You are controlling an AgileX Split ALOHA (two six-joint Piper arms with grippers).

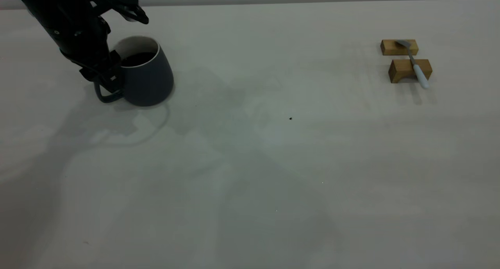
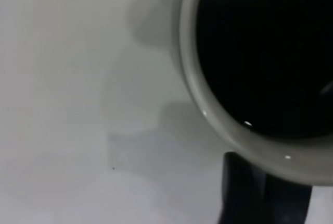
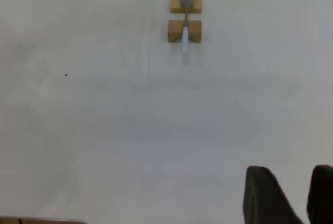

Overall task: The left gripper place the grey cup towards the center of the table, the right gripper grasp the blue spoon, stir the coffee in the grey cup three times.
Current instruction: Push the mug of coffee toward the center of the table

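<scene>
Step 1 of 3 is in hand: the left gripper (image 1: 111, 75) is closing on the loop handle of the grey cup (image 1: 146, 75), which sits tilted near the table's (image 1: 250, 163) far left corner with the coffee (image 1: 136, 58) inside. The next move calls for carrying it level toward the table's center. The blue spoon (image 1: 416, 65) lies across 2 wooden blocks (image 1: 408, 60) near the far right edge. The right gripper (image 3: 291, 198) hangs well apart from it, fingers parted, empty.

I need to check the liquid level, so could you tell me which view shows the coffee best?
The left wrist view: the coffee fills the upper right of the frame, seen from directly above the grey cup. The exterior view shows only a dark sliver. The right wrist view does not show it.
</scene>
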